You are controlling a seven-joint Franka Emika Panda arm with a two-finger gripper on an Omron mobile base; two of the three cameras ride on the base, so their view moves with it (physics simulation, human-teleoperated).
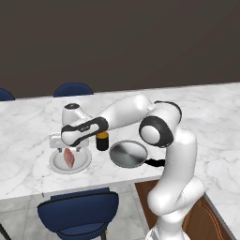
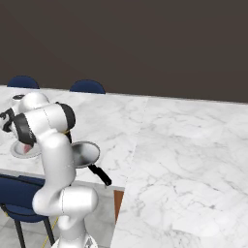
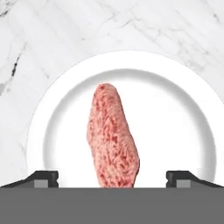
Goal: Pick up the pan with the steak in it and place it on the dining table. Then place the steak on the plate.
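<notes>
On the plate (image 3: 183,109) lies the steak (image 3: 113,135).

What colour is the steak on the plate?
Pinkish-red with paler mottling; the steak shows best in the hand view, lying on the plate.

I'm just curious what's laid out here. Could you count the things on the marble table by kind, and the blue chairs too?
Plate: 1
Steak, lying on the plate: 1
Pan, empty, beside the plate: 1
Small dark cup, between plate and pan: 1
Blue chairs: 3, one on the near side and two on the far side
Total: 7
</notes>
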